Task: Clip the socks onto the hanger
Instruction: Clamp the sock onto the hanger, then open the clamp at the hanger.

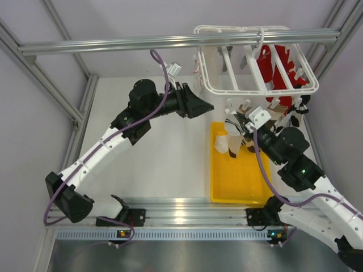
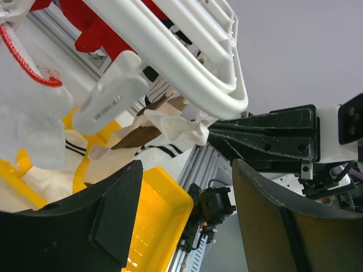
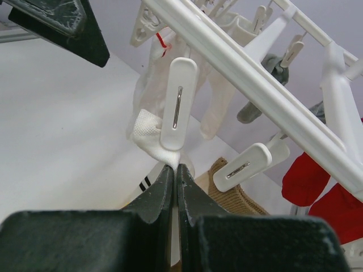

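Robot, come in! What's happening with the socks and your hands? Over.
Right gripper shut on a sock, its edge at a clip under the hanger. Left gripper open, empty, beside the hanger. Red garment hangs further along, not blocking.

The left arm [image 1: 108,141] stretches from lower left toward mid-frame, and the left hand [image 2: 187,170] has its fingers spread wide. The right arm [image 1: 300,170] bends up from lower right. The right hand [image 3: 175,170] has its fingers pressed together, possibly pinching something thin.
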You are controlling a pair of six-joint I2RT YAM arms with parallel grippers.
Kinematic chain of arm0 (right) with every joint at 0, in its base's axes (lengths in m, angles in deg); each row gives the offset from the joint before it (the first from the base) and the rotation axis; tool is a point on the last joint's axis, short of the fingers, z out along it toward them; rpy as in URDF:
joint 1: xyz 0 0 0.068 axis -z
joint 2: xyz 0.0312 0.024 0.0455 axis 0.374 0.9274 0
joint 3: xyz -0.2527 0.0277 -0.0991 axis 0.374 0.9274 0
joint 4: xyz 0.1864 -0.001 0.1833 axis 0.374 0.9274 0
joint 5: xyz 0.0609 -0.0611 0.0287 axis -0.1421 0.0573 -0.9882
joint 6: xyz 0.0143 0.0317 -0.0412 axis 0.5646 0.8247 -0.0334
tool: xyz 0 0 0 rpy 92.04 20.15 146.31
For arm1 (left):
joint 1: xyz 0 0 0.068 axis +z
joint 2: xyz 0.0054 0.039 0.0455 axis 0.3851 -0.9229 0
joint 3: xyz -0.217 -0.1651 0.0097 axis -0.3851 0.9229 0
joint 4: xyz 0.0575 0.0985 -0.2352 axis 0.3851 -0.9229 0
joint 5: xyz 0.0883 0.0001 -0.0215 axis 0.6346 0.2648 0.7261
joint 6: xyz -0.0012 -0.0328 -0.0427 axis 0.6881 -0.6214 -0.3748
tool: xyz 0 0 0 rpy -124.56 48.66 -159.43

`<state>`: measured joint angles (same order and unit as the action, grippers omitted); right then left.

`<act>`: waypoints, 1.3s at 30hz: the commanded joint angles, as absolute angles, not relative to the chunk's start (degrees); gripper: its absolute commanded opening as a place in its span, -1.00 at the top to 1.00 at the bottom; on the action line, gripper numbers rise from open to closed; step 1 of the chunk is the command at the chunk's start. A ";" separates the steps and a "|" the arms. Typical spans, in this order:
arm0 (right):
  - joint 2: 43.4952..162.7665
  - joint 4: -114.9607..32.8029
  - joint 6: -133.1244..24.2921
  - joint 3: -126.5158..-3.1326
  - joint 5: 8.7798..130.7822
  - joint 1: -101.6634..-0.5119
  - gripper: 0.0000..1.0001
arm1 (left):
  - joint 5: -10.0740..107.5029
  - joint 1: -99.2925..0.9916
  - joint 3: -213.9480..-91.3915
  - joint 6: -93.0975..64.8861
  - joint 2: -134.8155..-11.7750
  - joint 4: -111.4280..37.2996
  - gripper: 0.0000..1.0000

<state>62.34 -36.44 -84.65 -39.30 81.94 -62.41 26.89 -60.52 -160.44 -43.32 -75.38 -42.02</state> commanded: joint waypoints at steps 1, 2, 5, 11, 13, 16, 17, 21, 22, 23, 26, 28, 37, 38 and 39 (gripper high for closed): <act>60.73 -34.39 -85.05 -39.29 83.84 -62.39 1.00 | 25.77 -60.53 -158.38 -41.99 -71.73 -37.41 -0.37; 60.55 -34.03 -85.05 -39.11 83.92 -62.13 1.00 | 26.12 -60.53 -157.85 -41.99 -71.46 -37.50 -0.36; 60.20 -33.07 -85.31 -38.23 84.54 -61.78 1.00 | 28.32 -60.53 -156.27 -41.64 -69.96 -37.59 -0.35; 60.46 -31.83 -85.31 -38.32 85.33 -60.99 0.86 | 32.98 -60.53 -156.35 -35.94 -68.38 -37.94 -0.26; 60.72 -31.48 -85.31 -38.76 85.33 -60.90 0.74 | 33.59 -60.44 -157.14 -31.47 -68.29 -38.11 -0.24; 60.81 -30.69 -85.40 -39.20 85.25 -60.55 0.62 | 31.94 -60.44 -158.19 -22.09 -68.72 -37.41 -0.19; 60.72 -30.51 -85.49 -39.29 85.24 -60.28 0.59 | 32.01 -60.44 -158.72 -19.78 -68.99 -37.67 -0.18; 60.63 -29.37 -86.19 -40.16 84.98 -59.75 0.41 | 31.14 -60.53 -161.88 -11.33 -70.92 -37.94 -0.08; 60.46 -28.85 -86.28 -40.34 85.07 -59.49 0.38 | 30.79 -60.44 -162.50 -9.92 -71.19 -37.94 -0.04; 60.37 -28.58 -86.28 -40.43 84.98 -59.05 0.35 | 30.44 -60.53 -162.94 -9.73 -71.45 -37.85 -0.03; 59.76 -27.26 -86.28 -41.04 84.19 -58.18 0.25 | 29.64 -60.53 -164.35 -9.29 -72.24 -37.24 -0.01; 59.67 -26.21 -86.02 -41.57 82.88 -57.91 0.09 | 28.59 -60.44 -164.61 -8.77 -72.77 -36.45 -0.01; 63.44 -15.49 -79.34 -50.78 70.07 -57.56 -0.67 | 28.32 -60.44 -167.95 -8.06 -76.90 -35.92 0.00; 63.88 -14.87 -78.81 -51.50 68.04 -57.56 -0.75 | 28.32 -60.44 -168.04 -8.06 -77.16 -35.83 0.00; 64.23 -14.00 -77.68 -52.55 66.02 -57.56 -0.82 | 28.41 -60.53 -168.04 -7.98 -77.69 -35.65 0.03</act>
<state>63.22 -17.42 -81.79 -47.93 74.13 -58.12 29.32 -60.52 -165.60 -9.51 -77.00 -39.33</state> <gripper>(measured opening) 0.883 0.495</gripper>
